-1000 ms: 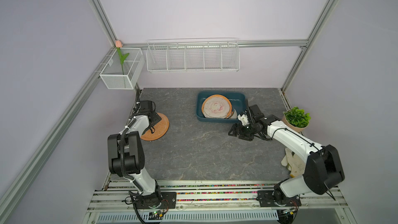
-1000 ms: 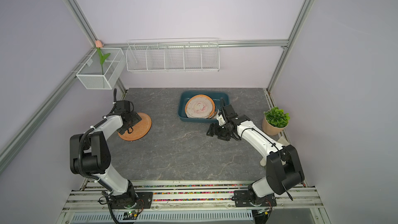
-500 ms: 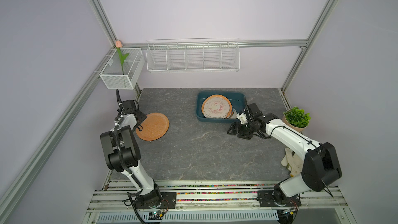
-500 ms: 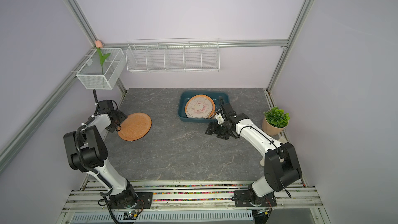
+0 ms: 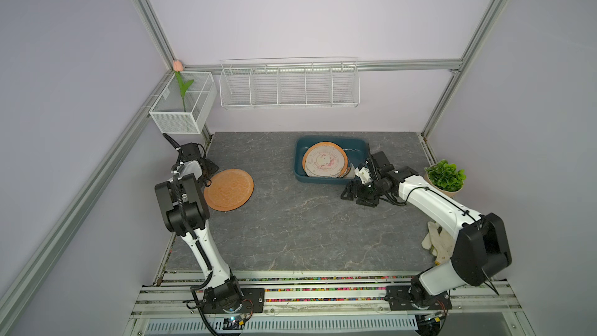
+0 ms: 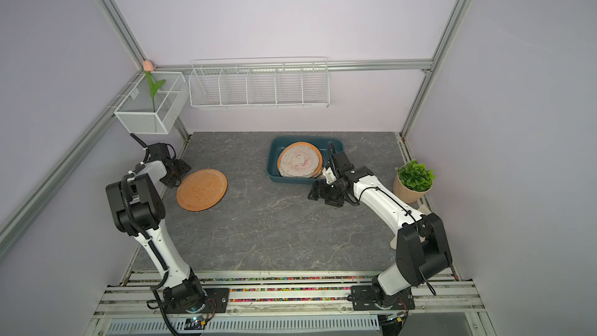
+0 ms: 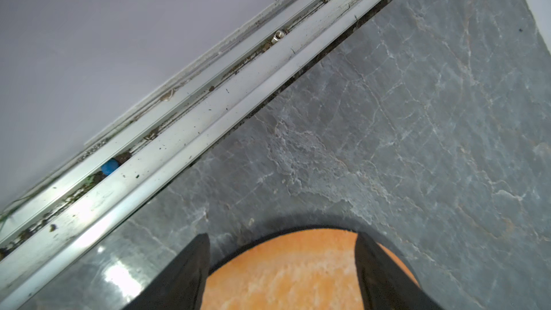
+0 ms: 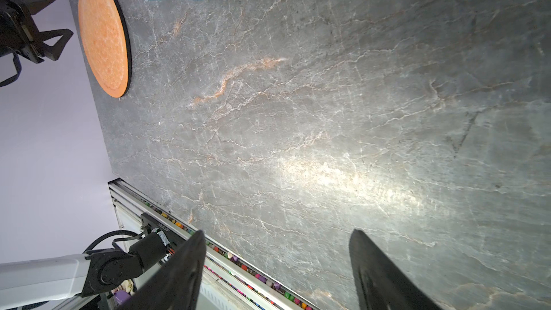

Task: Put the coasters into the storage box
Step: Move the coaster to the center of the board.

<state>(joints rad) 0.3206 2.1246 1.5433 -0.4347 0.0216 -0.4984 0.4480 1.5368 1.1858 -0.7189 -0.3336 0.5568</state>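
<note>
Left hand drawn back off the plain orange coaster to its rim at frame left, spread wide, gripping nothing; coaster flat on bench, well apart from teal storage box upper centre; right hand agape, empty, beside box.

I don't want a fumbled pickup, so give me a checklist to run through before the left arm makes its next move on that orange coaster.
1. The orange coaster lies flat on the table, outside the storage box: ok.
2. The left end effector is at its edge, jaws apart: ok.
3. Coaster gripped: not ok, not lifted.
4. The right end effector is open, empty and off the likely path: ok.
5. Room in the box on top of the stacked coasters: seemingly ok.
</note>
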